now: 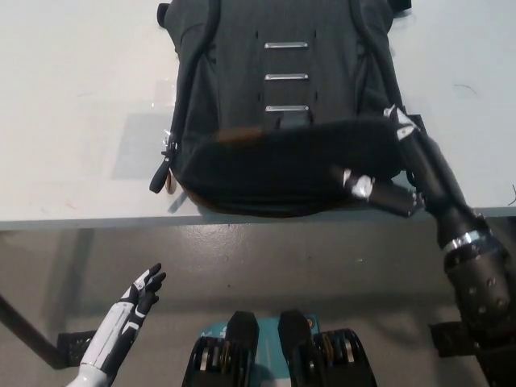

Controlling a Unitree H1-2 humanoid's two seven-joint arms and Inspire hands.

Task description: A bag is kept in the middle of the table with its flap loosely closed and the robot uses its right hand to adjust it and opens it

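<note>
Bag (282,89): dark grey, lying in the middle of the white worktop (72,105), near edge at the worktop's near rim.
Flap (298,165): folded toward the near edge, baring three metal bars (287,76).
Right hand (379,187): fingers closed on the flap's near right corner.
Left hand (139,297): low at near left, fingers spread, holding nothing.

White counter (72,105) with a faint greyish rectangular patch on its surface left of centre, front edge running across the frame, grey floor (266,266) below it, dark counter leg (28,330) and black foot plates at lower left and lower right.
</note>
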